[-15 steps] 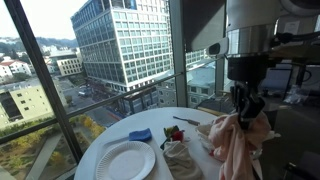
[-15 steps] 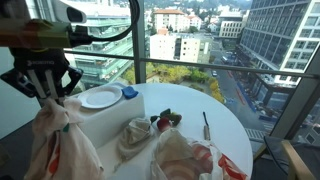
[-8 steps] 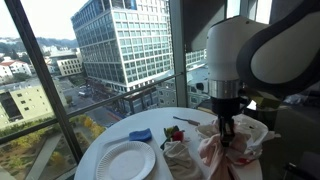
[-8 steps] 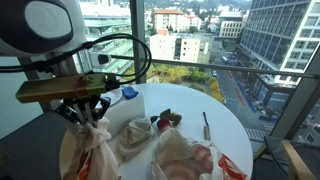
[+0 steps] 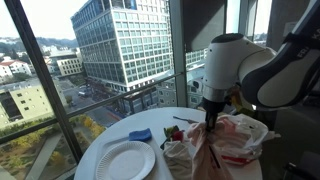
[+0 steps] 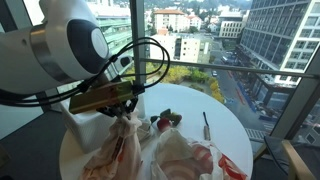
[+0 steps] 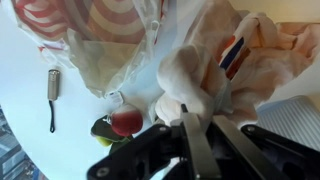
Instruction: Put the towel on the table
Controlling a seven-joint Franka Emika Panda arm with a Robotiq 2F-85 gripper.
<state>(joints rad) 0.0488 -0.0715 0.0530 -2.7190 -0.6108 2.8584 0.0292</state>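
The towel (image 5: 203,157) is a cream and pink cloth. It hangs from my gripper (image 5: 210,124) and its lower folds rest in a heap on the round white table (image 5: 160,120). It also shows in an exterior view (image 6: 113,158) below my gripper (image 6: 125,108). In the wrist view my gripper (image 7: 196,128) is shut on a bunched fold of the towel (image 7: 205,70), right over the table (image 7: 25,125).
A white plate (image 5: 125,160) and a blue object (image 5: 140,134) sit on one side of the table. A crumpled plastic bag with red print (image 6: 185,155) lies beside the towel. A red and green item (image 6: 165,122) and a utensil (image 6: 206,125) lie nearby. Windows surround the table.
My arm has swung inward over the table and come down. The towel, hanging in the air before, now touches the tabletop and heaps up next to the plastic bag.
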